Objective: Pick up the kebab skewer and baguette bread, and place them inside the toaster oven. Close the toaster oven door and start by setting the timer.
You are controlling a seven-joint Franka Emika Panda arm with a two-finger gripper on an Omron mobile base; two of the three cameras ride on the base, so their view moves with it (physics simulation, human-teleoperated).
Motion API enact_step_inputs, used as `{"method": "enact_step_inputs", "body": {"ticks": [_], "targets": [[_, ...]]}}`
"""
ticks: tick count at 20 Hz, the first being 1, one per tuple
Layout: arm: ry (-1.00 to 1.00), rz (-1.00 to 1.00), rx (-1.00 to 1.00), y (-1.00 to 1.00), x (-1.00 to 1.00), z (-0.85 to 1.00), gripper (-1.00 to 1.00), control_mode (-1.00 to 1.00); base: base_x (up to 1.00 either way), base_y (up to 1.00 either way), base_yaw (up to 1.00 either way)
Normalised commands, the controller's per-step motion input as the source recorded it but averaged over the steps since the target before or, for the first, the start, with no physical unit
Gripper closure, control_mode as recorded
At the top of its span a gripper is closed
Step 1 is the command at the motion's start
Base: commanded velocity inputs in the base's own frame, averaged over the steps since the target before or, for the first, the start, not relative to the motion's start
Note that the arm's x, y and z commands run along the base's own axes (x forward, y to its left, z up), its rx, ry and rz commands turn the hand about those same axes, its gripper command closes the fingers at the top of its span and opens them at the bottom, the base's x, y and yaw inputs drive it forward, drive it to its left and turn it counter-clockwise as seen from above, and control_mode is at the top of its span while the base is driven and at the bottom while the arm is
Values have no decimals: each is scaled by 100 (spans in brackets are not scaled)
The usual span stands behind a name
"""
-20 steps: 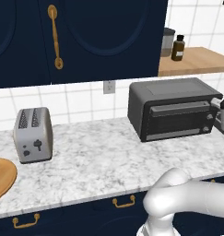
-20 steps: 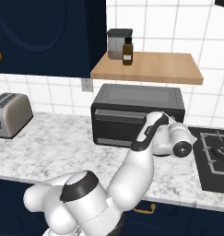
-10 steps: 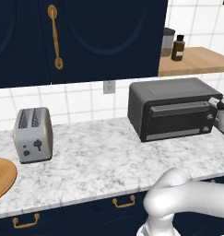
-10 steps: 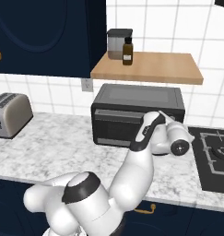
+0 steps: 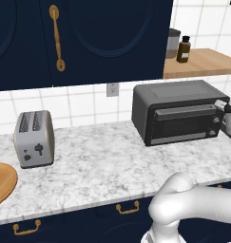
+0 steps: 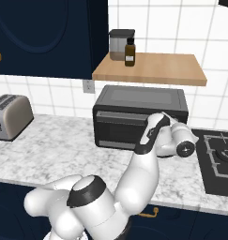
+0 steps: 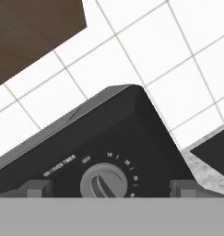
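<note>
Toaster oven (image 5: 178,117), a boxy dark grey countertop unit with a glass front, stands at the back of the white marbled table (image 5: 112,166) against the tiled wall, under a wooden wall shelf (image 6: 150,69); its dark-framed glass door (image 5: 182,123) appears shut in both base views. With the door closed, the work looks to have reached its last step, setting the timer. The white arm's tool (image 6: 174,129) is at the oven's right end, beside the column of knobs; in the hand view its two dark fingertips (image 7: 36,188) stand wide apart, gripping nothing, on either side of a round grey timer dial (image 7: 104,183) marked "ON / OVEN TIMER". The next move probably calls for easing forward until the tips flank the dial, closing on it and turning it off its "OFF" mark. Kebab skewer and baguette cannot be made out through the dark glass.
</note>
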Motion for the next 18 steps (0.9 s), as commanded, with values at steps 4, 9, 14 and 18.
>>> {"method": "enact_step_inputs", "body": {"ticks": [4, 9, 14, 18], "targets": [[0, 0, 0, 0, 0, 0, -100, -100, 0, 0, 0], [0, 0, 0, 0, 0, 0, -100, -100, 0, 0, 0], [0, 0, 0, 0, 0, 0, -100, -100, 0, 0, 0], [0, 0, 0, 0, 0, 0, 100, -100, 0, 0, 0]]}}
